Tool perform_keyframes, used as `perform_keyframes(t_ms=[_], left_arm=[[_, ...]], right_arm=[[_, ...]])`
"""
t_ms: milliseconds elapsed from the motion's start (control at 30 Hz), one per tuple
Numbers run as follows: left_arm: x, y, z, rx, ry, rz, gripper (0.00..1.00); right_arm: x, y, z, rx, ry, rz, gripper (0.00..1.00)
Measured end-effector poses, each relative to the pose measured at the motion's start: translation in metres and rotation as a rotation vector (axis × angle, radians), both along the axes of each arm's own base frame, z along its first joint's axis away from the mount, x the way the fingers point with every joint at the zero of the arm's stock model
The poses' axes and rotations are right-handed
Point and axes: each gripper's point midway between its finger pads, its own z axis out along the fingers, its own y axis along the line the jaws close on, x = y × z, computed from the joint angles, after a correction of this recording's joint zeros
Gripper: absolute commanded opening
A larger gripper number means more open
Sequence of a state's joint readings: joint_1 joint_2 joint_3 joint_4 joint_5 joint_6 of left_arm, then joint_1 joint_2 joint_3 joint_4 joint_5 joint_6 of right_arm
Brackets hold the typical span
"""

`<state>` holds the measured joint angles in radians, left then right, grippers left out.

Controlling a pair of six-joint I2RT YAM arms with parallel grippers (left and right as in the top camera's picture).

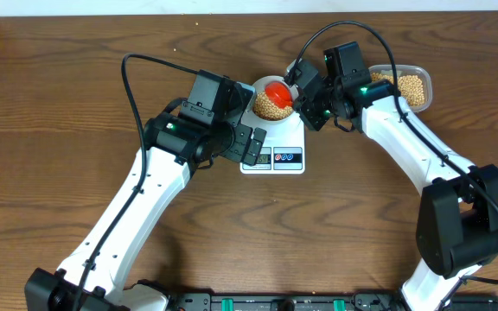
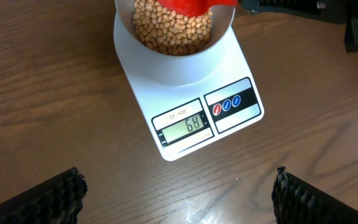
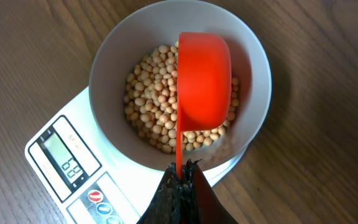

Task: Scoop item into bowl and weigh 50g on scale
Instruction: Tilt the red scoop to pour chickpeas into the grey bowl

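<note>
The pale bowl (image 3: 104,68) stands on the white scale (image 3: 123,180) and holds a layer of beige beans (image 3: 148,106). My right gripper (image 3: 182,171) is shut on the thin handle of a red scoop (image 3: 204,81). The scoop is turned on its side inside the bowl, right over the beans. The scale's display (image 2: 188,126) shows a two-digit number starting with 6. My left gripper (image 2: 179,193) hangs open over the left edge of the scale (image 2: 185,99), with nothing between its fingers. From overhead, both grippers (image 1: 247,145) (image 1: 305,108) flank the bowl (image 1: 258,89).
A clear plastic tub (image 1: 411,85) with more beans sits at the back right, behind my right arm. Dark wooden table surrounds the scale (image 1: 277,158). A black rail runs along the table's front edge (image 1: 275,302).
</note>
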<state>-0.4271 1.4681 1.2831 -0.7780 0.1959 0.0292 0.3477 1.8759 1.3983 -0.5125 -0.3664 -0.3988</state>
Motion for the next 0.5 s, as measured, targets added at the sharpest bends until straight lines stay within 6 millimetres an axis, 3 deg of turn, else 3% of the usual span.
perform_keyframes(t_ms=[500], left_arm=[[0.0000, 0.0001, 0.0000, 0.000, 0.000, 0.000, 0.98]], right_arm=[[-0.0007, 0.0021, -0.0003, 0.028, 0.030, -0.034, 0.01]])
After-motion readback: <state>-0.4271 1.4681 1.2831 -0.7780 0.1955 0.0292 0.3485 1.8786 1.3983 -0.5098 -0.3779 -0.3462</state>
